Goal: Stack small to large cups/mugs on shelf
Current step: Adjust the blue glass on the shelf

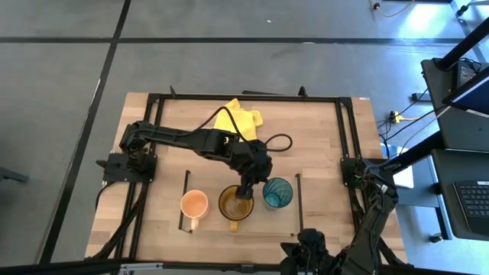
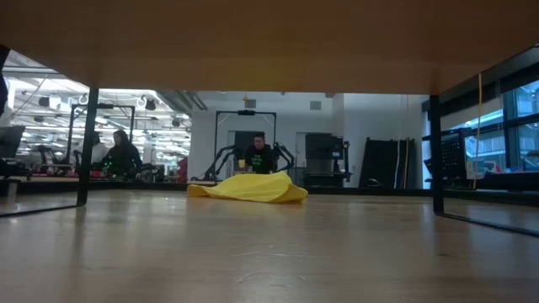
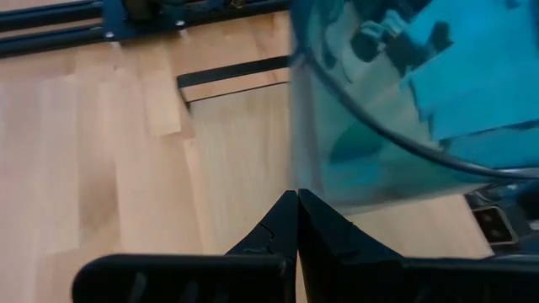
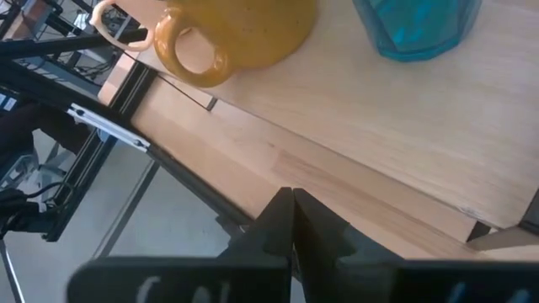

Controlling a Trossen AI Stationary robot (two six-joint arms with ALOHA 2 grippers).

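The left tool [image 1: 246, 191] is held over the shelf [image 1: 210, 183], its fingers [image 3: 286, 227] pressed together on nothing. The amber-brown mug [image 1: 235, 204] is seen just beneath it, the teal tumbler [image 1: 277, 192] just beside it, and the pale-orange mug [image 1: 194, 205] farther off on the opposite side. All three are upright and hold nothing. The right tool [image 4: 292, 220], likewise closed and empty, is parked at the counter [image 1: 321, 145] edge.

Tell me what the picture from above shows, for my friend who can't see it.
Three cups sit in a row on a low wooden shelf: an orange mug, a brown mug and a teal cup. The left gripper hovers above the brown mug. A yellow cloth lies behind.
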